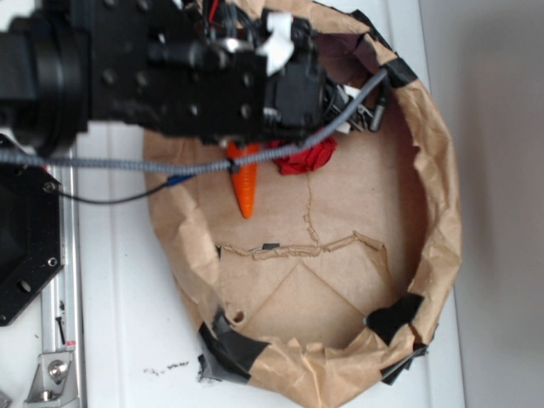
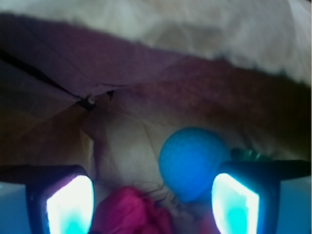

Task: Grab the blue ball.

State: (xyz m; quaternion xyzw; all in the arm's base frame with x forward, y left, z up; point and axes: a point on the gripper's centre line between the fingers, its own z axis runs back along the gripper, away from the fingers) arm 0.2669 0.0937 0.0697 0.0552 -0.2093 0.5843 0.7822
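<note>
Brown paper basin (image 1: 433, 212) on the white table (image 1: 119, 340), black arm (image 1: 170, 68) over its far edge. Gripper (image 2: 153, 200) jaws spread wide, holding nothing. Blue ball (image 2: 192, 163) lies between the fingers, nearer the right one, possibly touching. Carrot (image 1: 246, 187) beside red wad (image 2: 129, 212).

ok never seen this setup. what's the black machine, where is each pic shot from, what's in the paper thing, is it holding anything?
The black machine is a robot arm. One picture looks in from outside; the other comes from a camera at the arm's wrist, looking out between the two fingers of its pincer. The brown paper basin holds an orange toy carrot, a red wad and a blue ball. The pincer is open and holds nothing; the ball sits ahead, beside one finger.
</note>
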